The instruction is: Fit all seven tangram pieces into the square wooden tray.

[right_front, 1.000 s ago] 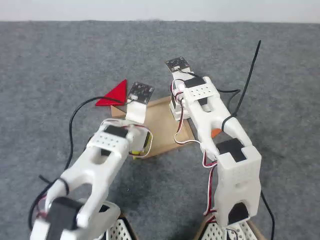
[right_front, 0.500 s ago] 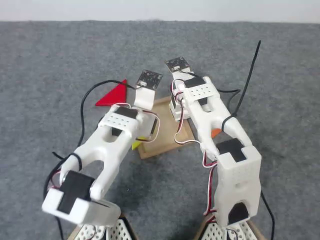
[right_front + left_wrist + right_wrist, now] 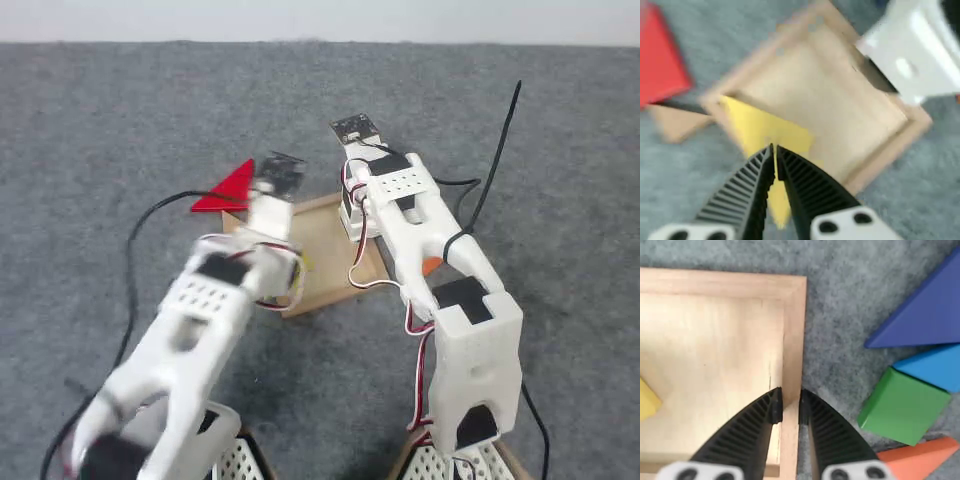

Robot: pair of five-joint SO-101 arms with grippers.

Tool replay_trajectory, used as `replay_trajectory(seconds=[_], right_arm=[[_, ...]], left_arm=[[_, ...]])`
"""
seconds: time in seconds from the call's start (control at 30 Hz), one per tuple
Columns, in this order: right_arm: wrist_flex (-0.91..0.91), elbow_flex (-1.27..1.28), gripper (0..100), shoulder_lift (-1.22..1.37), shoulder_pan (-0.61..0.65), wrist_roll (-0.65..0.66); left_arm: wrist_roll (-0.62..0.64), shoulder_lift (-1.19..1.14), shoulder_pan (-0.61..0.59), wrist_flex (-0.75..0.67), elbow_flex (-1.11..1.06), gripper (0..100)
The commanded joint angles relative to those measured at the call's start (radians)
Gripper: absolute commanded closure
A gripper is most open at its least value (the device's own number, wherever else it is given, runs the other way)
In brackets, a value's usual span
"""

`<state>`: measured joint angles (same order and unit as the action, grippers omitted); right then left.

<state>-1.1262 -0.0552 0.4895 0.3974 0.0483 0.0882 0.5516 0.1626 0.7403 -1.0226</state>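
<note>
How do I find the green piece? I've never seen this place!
Find the square wooden tray on the grey carpet. Just outside its rim lie some loose shapes. The green block is the chunky one between a light blue piece and an orange piece, and nothing else there is green.

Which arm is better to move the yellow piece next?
Left, probably. The left claw hangs closed right over the yellow piece, while the right claw grips the tray rim on the other side.
</note>
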Motion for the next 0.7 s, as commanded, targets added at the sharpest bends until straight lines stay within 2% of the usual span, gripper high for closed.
replay_trajectory(seconds=[0.0,0.13,0.27,0.4,0.5,0.67], right_arm=[[0.004,-0.052,98.7,-0.044,0.021,-0.012],[0.004,-0.052,98.7,-0.044,0.025,-0.012],[0.004,-0.051,98.7,-0.044,0.019,-0.012],[0.004,-0.049,98.7,-0.044,0.019,-0.012],[0.004,-0.049,98.7,-0.044,0.021,-0.012],[0.004,-0.051,98.6,-0.042,0.024,-0.012]], left_arm=[[0.025,0.157,-0.097,-0.071,-0.065,99],[-0.006,0.055,-0.106,-0.077,-0.094,99],[-0.011,-0.120,-0.118,-0.078,-0.019,99],[-0.018,-0.285,-0.064,-0.061,0.067,99],[-0.064,-0.316,-0.054,-0.009,0.110,99],[-0.075,-0.316,0.002,-0.009,0.110,99]])
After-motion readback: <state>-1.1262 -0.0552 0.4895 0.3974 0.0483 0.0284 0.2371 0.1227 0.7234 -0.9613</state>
